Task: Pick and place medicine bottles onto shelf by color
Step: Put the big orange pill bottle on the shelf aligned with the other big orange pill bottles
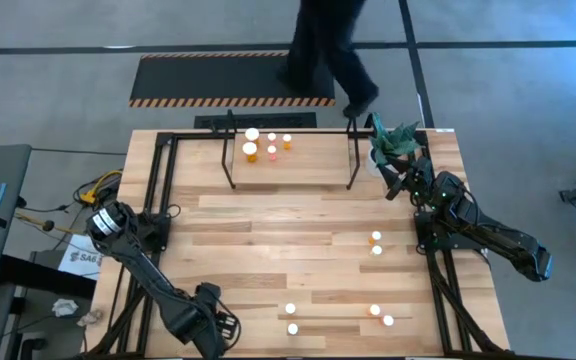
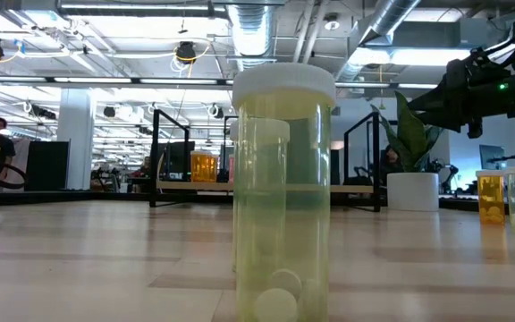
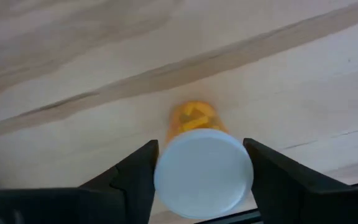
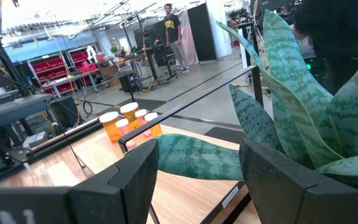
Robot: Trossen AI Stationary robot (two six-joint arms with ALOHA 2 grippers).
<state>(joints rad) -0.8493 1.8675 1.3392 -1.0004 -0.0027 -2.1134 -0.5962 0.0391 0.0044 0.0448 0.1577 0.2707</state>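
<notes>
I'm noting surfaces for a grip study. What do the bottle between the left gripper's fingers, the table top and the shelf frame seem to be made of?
The orange bottle looks like translucent plastic, its contents showing through, under a smooth matte white cap, probably plastic too. The table top appears to be light wooden planks: grain and seams show. The shelf frame looks like thin black metal bar, though paint hides the material.

Overhead and table-level cameras share the shelf (image 1: 290, 150); wrist cameras look close.

Industrial lab: exposed ceiling ducts (image 2: 257, 27), red storage bins (image 4: 39, 65).
</notes>
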